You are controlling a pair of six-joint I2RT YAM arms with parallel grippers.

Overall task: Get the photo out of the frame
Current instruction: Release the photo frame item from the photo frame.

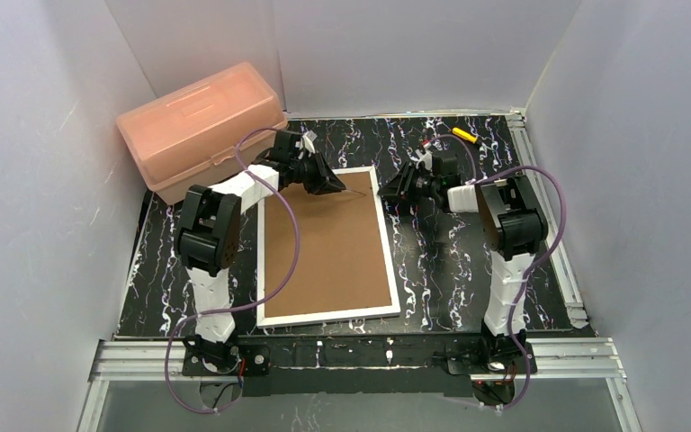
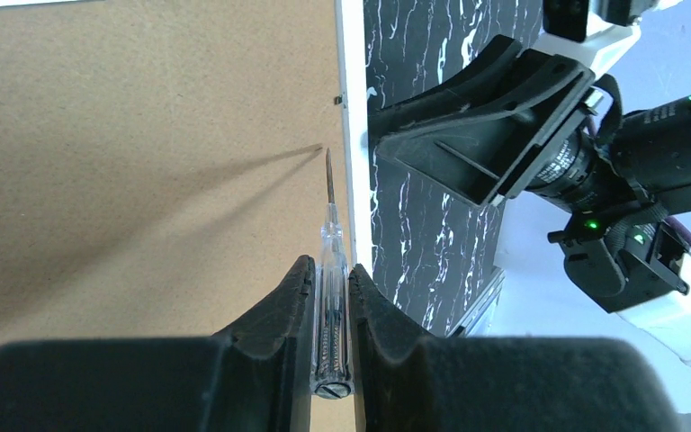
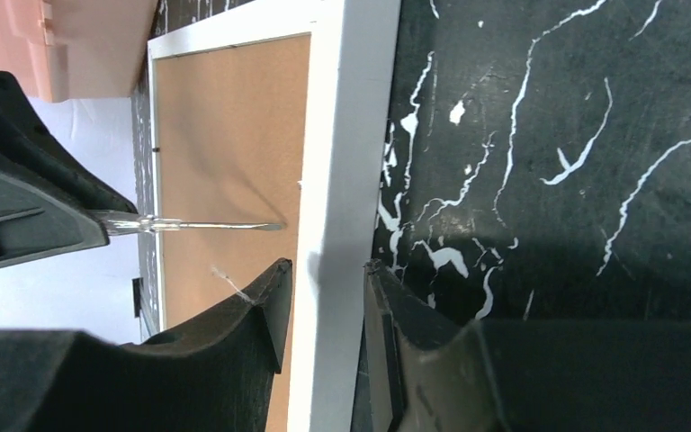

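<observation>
Along the right-hand edge of the frame point(image 1: 328, 245), toward its far end, both pincers are engaged. Frame lies flat on the table point(image 3: 549, 180), brown backing board point(image 2: 144, 162) uppermost, white border all round. Photo: not visible in any view. I judge it to sit beneath that board, inside the frame.

My left pincer point(image 2: 329, 267) is clenched on the clear handle of a small screwdriver point(image 2: 333, 238). The blade points out over the board, just beside the border's inner edge. The tip is at or just above the board; its shadow runs up to it, but I cannot confirm contact. A small dark tab point(image 2: 339, 99) sits on that inner edge a little beyond the tip (too small to identify with certainty; I take it for a retaining clip).

My right pincer point(image 3: 326, 266) straddles the white border, one finger on the board side and the other on the table side. They are still part open, so it is not yet grasping the frame by its rail, as far as the wrist view shows.

Step in hand, by my reckoning: freeing the backing once the frame is steadied. This is early in the task. The next move calls for the blade to reach the tab and lever it aside without gouging the board. The right pincer must hold firm so the frame cannot slide. A second tab point(image 3: 156, 148) on the opposite edge would likely need the same.
</observation>
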